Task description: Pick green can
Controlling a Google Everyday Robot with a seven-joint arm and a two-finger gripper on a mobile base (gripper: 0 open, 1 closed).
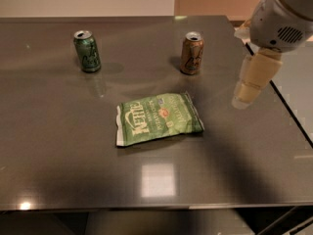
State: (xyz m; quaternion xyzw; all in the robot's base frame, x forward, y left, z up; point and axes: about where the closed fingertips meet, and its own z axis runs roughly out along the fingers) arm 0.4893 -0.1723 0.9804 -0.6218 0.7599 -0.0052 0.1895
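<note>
The green can (87, 51) stands upright at the back left of the dark table (58, 146), dark green with a silver top and pale markings. My gripper (244, 99) hangs at the right side of the view, above the table's right part, far to the right of the green can and a little right of the brown can. It holds nothing that I can see.
A brown can (191, 53) stands upright at the back, right of centre. A flat light-green chip bag (157, 118) lies in the middle of the table. The table's right edge (288, 106) runs just right of the gripper.
</note>
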